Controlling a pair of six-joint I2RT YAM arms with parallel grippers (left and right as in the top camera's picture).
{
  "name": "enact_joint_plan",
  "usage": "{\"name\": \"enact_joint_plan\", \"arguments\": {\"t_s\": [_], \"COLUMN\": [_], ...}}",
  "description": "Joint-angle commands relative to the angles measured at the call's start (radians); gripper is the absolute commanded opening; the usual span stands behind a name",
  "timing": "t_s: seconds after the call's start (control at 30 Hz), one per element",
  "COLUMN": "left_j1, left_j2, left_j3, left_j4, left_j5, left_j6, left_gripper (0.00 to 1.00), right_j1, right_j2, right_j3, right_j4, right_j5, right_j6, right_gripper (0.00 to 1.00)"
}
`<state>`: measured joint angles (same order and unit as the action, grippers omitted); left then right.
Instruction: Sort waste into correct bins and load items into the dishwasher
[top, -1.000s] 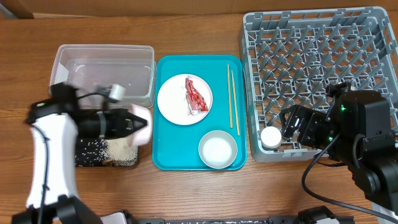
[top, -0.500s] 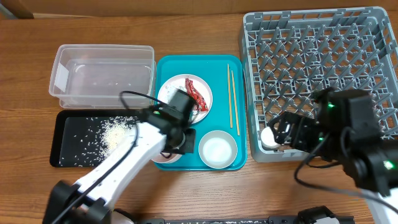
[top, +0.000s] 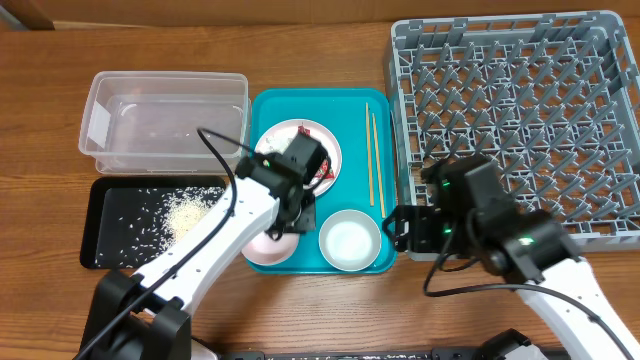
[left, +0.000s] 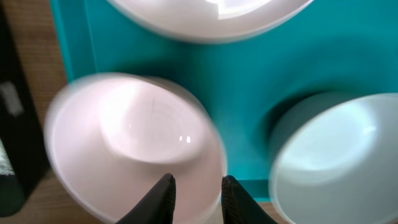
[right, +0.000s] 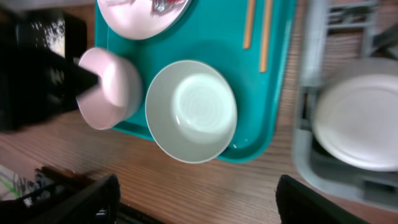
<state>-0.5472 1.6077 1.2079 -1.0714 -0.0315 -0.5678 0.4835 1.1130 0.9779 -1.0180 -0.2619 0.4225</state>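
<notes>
My left gripper (top: 285, 228) (left: 198, 194) is opening at the rim of the pale pink bowl (top: 262, 250) (left: 134, 143), which is at the teal tray's front left corner. The whitish bowl (top: 350, 240) (right: 189, 112) sits beside it. My right gripper (top: 400, 230) (right: 196, 199) is open and empty, just right of the whitish bowl. The white plate (top: 285, 150) holds the red wrapper (top: 320, 172), partly under my left arm. Two chopsticks (top: 372, 150) lie on the tray. The white cup (right: 357, 115) sits in the dishwasher rack (top: 520, 90). Rice (top: 185, 212) lies in the black tray (top: 110, 225). No paper scrap shows.
The clear tub (top: 165, 120) stands behind the black tray at the left. The teal serving tray (top: 345, 195) lies between the bins and the rack. My right arm covers the rack's front left corner in the overhead view.
My left arm swung right from the black tray, carrying the pink bowl to the teal tray's front left corner. My right gripper left the cup in the rack and moved left toward the tray.
</notes>
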Motion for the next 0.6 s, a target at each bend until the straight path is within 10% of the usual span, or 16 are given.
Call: {"name": "enact_joint_plan", "arguments": {"t_s": [0.0,0.4,0.57], "left_j1": [0.005,0.004,0.004], "left_j2": [-0.047,-0.059,-0.103], "left_j3": [0.135,0.219,0.221], "left_j4": [-0.035,-0.126,-0.152], "left_j5": [-0.023,-0.021,-0.021], "left_j6": [0.017,0.045,0.045], "left_gripper": [0.3,0.31,0.27], "right_j1": [0.064,0.152,0.152], "right_j2": [0.067,0.4,0.468], "right_j3": [-0.063,-0.081,-0.081], "right_j4": [0.061,0.179,0.194], "right_j5": [0.03,0.112,0.105], "right_j6": [-0.023,-0.051,-0.037], "right_gripper": [0.75,0.67,0.47]}}
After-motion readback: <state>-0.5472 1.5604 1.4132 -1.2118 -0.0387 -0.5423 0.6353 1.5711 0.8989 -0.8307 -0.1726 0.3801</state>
